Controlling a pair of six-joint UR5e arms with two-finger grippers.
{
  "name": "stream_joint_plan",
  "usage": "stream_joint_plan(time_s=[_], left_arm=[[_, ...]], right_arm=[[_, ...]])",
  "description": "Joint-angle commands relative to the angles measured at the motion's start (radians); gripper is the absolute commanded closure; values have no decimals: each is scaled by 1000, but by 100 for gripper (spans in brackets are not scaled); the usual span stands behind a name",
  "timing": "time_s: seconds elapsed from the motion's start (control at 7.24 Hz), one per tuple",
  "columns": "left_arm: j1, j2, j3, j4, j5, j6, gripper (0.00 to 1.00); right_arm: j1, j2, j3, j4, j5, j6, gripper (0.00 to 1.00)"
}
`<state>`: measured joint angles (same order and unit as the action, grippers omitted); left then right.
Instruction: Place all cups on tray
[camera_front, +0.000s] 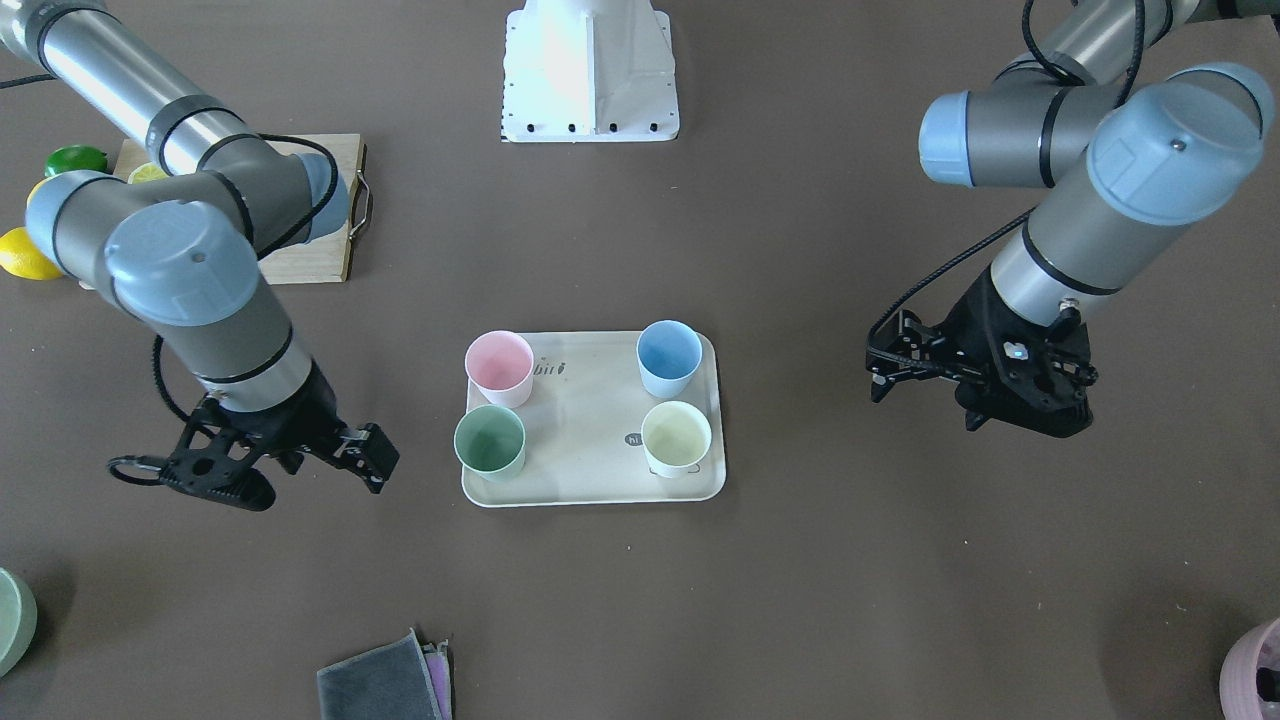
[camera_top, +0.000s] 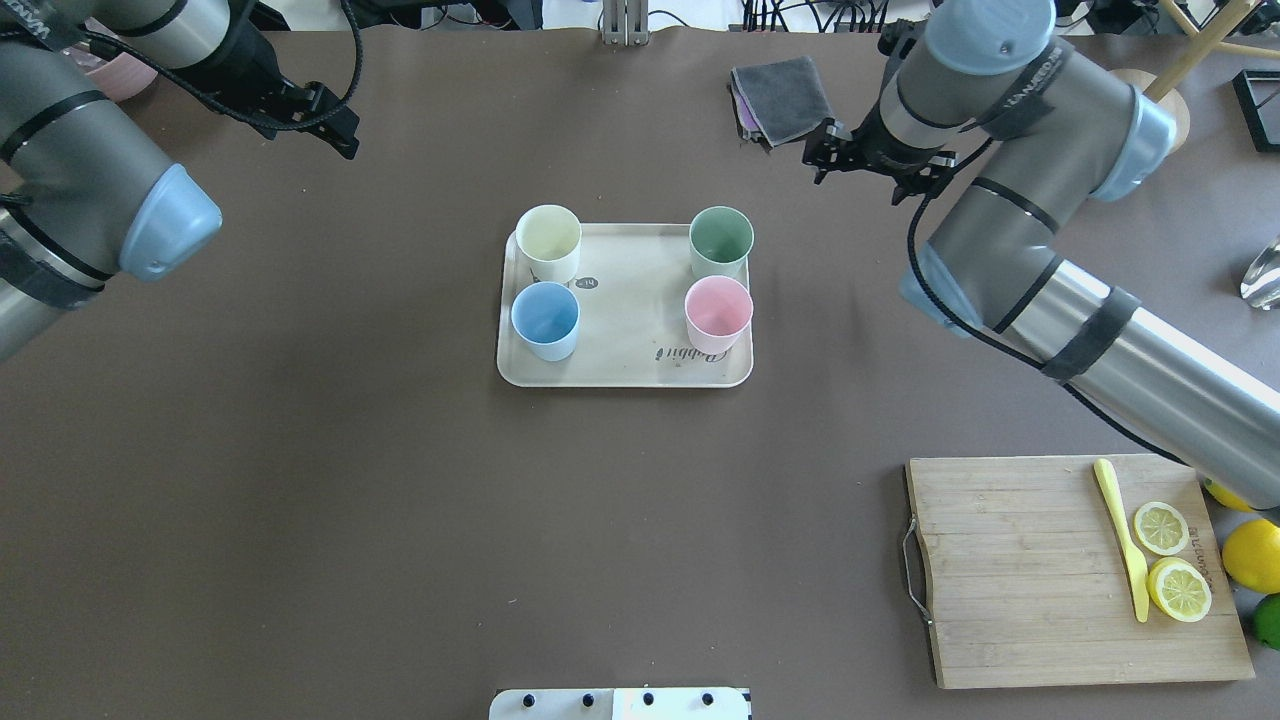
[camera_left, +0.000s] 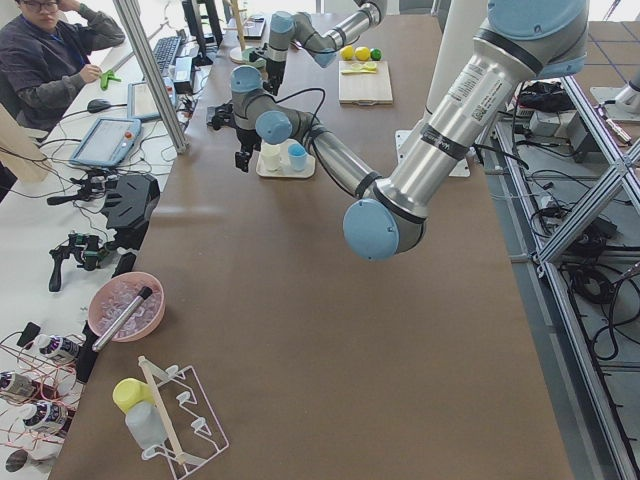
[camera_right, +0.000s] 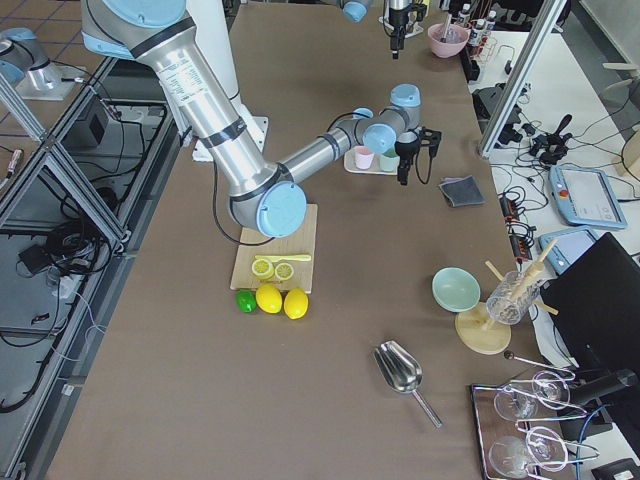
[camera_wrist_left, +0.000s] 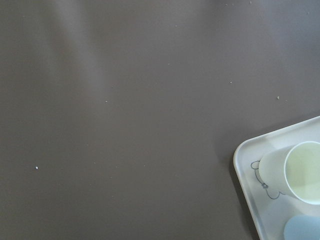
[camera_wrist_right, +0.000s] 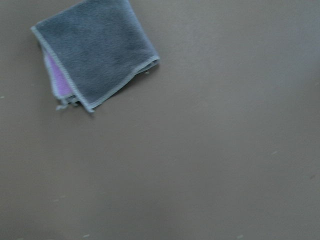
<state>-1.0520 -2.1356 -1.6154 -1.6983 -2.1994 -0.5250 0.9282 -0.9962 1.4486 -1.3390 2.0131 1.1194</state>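
Four cups stand upright on the cream tray (camera_front: 590, 440) at mid-table: pink (camera_front: 500, 367), green (camera_front: 490, 442), blue (camera_front: 668, 357), and white with a yellow inside (camera_front: 676, 438). From overhead, the tray (camera_top: 625, 340) carries the white cup (camera_top: 548, 243), blue cup (camera_top: 546, 320), green cup (camera_top: 720, 242) and pink cup (camera_top: 718, 314). My left gripper (camera_front: 877, 372) hovers open and empty, well off the tray's white-cup side. My right gripper (camera_front: 300, 475) is open and empty beyond the green-cup side. The left wrist view catches the tray corner (camera_wrist_left: 250, 175) and the white cup (camera_wrist_left: 300, 172).
A folded grey cloth (camera_top: 780, 95) lies beside my right gripper and shows in the right wrist view (camera_wrist_right: 95, 50). A wooden cutting board (camera_top: 1020, 570) holds lemon slices and a yellow knife. A green bowl (camera_front: 12, 620) and a mauve pot (camera_front: 1255, 670) sit at the table's edges.
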Motion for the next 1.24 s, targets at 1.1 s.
stream_joint_plan(time_s=[1.1], left_arm=[[-482, 321, 177, 250, -78, 842, 2]], right_arm=[[713, -640, 357, -584, 299, -1273, 0]])
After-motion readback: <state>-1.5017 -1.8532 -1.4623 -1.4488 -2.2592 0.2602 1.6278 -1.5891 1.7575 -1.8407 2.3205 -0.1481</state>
